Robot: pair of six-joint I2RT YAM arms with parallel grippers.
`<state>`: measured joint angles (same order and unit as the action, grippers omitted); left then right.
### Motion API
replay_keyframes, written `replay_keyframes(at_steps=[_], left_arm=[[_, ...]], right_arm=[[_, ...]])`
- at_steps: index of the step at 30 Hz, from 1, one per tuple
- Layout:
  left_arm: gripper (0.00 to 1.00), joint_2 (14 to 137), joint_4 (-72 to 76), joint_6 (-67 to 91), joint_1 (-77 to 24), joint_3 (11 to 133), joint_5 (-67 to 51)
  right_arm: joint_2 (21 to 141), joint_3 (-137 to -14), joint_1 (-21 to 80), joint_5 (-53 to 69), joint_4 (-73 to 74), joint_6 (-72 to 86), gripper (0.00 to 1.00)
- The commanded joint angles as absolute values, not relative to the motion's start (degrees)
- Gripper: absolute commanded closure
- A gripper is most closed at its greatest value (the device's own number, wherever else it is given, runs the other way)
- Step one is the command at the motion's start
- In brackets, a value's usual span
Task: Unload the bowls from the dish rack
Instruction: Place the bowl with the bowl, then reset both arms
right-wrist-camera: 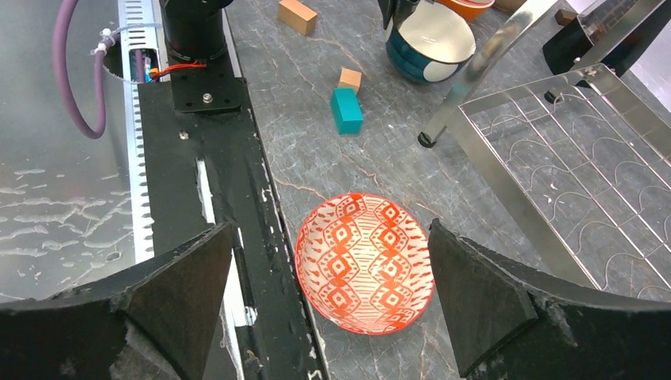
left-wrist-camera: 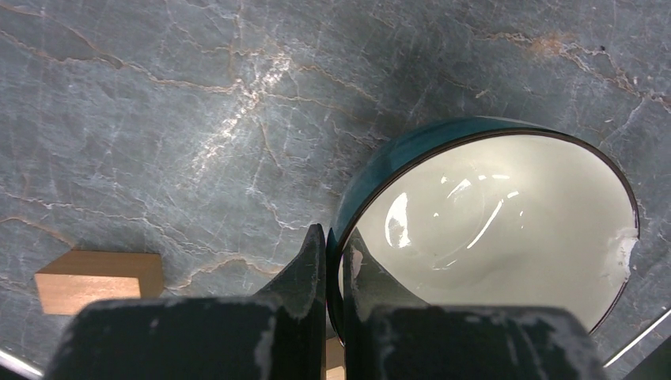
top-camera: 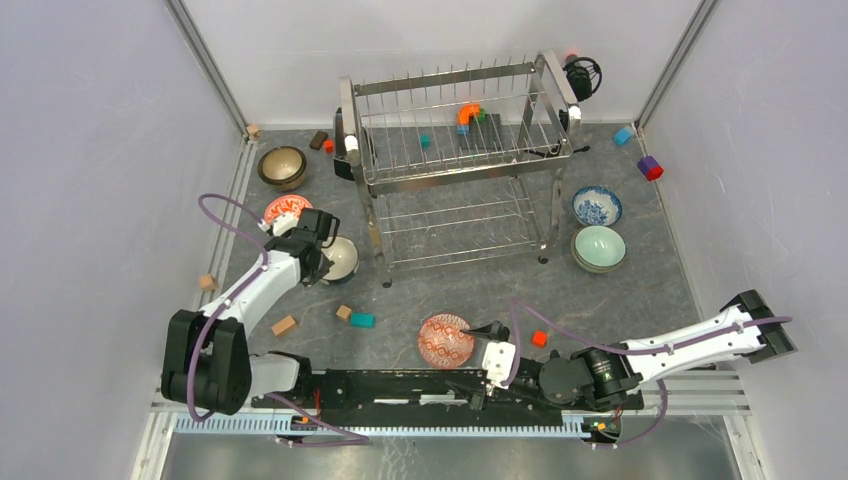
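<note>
You're working the set-down step with the left arm. The left gripper (left-wrist-camera: 332,237) is pinching the rim of the white dark-rimmed bowl (left-wrist-camera: 490,229), with one finger inside and one outside. The jaws are nearly together, with only the bowl wall between them. That bowl is sitting low, front-left of the dish rack (top-camera: 465,180), just off its front-left leg. I can't tell from the left wrist view whether the base is fully down on the table. The right wrist view suggests it is, or nearly.

The right gripper (right-wrist-camera: 331,229) is hanging wide open and gripping nothing. It is directly over a red-and-white patterned bowl (right-wrist-camera: 364,265) lying in front of the rack.

Other bowls are already lying off the rack:
- Right of it: the blue-and-white bowl (top-camera: 597,206) and the pale green bowl (top-camera: 599,249).
- Left of it: the brown-gold bowl (top-camera: 282,166).

I'm reading the orange piece (top-camera: 468,114) on the rack's upper tier as a small toy-like object, not a bowl. If so, no bowl is left to unload.

For the next move you're looking at opening the left jaws and lifting straight up, so the inner finger clears the rim without tipping the bowl. After that, the unloading is done.
</note>
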<state>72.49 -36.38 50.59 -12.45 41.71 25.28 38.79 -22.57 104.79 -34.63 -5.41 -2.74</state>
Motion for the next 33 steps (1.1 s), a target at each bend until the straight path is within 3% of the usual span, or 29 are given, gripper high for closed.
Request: replay_keyframes(at_steps=[1, 12, 22, 27, 33], left_arm=[[0.95, 72.7, -31.6, 53.3, -12.0, 41.9, 24.2], [0.76, 73.0, -31.1, 53.4, -12.0, 40.0, 22.9], [0.21, 61.6, -36.9, 51.5, -12.0, 42.7, 19.9], [0.04, 53.8, -42.4, 45.6, -12.0, 49.5, 17.7], [0.00, 42.9, -43.3, 37.6, -12.0, 51.9, 21.2]], right_arm=[[37.9, -23.1, 104.8, -36.2, -6.5, -2.1, 0.02], [36.1, -24.0, 104.8, -37.6, -4.6, -2.5, 0.02], [34.9, -24.6, 104.8, -38.5, -4.0, -2.3, 0.02], [37.7, -27.2, 104.8, -43.3, -4.6, -3.2, 0.02], [45.7, -32.9, 101.4, -54.4, -1.2, -2.8, 0.02]])
